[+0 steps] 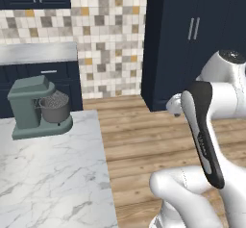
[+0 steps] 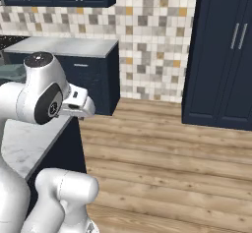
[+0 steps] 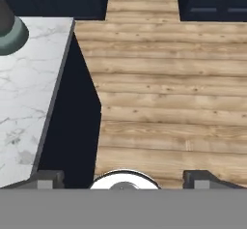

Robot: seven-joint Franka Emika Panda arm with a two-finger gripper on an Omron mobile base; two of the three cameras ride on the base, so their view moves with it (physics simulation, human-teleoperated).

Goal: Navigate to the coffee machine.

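While the robot stands on a wooden floor beside a marble island counter, its gripper points down at the floor, fingers wide apart and holding nothing. No coffee machine is visible; a grey-green stand mixer sits on the island. Driving toward the mixer by mistake, or clipping the island's edge, seems the main risk.

The grey-green stand mixer with a metal bowl is cut by the hand view's left edge, leaving a sliver of its base. The tall navy cabinet runs past the top edge.
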